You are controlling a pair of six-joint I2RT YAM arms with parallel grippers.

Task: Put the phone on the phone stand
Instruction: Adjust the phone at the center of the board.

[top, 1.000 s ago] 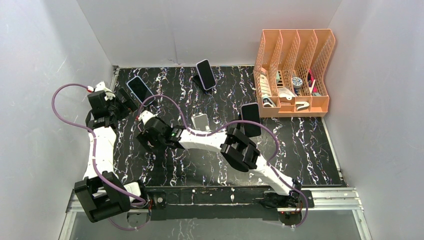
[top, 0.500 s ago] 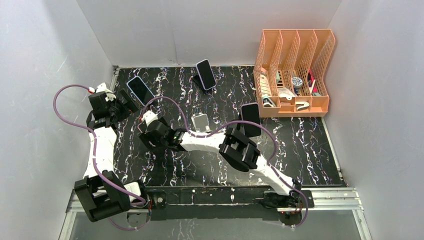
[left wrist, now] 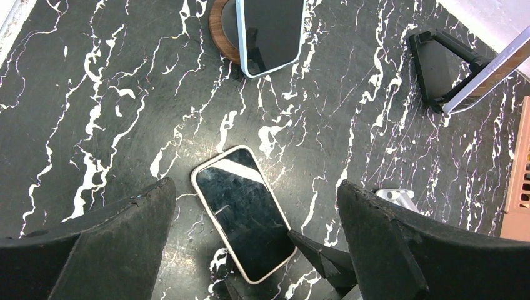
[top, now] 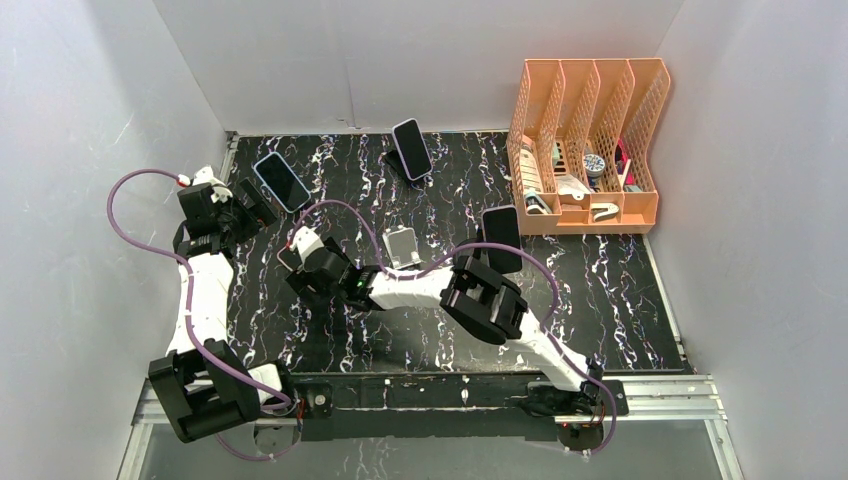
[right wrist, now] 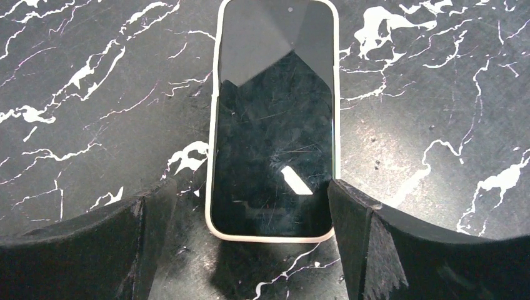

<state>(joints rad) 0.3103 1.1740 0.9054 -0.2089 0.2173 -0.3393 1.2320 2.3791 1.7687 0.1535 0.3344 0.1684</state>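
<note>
A white-edged phone (right wrist: pixel 274 119) lies flat and face up on the black marble table. My right gripper (right wrist: pixel 250 187) is open, with a finger on each side of the phone's near end, low over the table. In the left wrist view the same phone (left wrist: pixel 244 212) lies below my open, empty left gripper (left wrist: pixel 256 187), and a right fingertip (left wrist: pixel 319 250) touches its corner. An empty silver phone stand (top: pixel 402 243) stands right of the phone and also shows in the left wrist view (left wrist: pixel 397 197). In the top view the left gripper (top: pixel 232 212) is at the far left and the right gripper (top: pixel 300 258) is beside it.
Three other phones lean on stands: one on a round wooden stand (top: pixel 281 181), one on a black stand (top: pixel 411 148), and one at mid-table (top: pixel 501 238). An orange file rack (top: pixel 588 140) with small items stands at the back right. White walls enclose the table.
My right gripper has shifted slightly right and farther back over the flat phone. The left arm has barely moved. The phone lies where it was.
</note>
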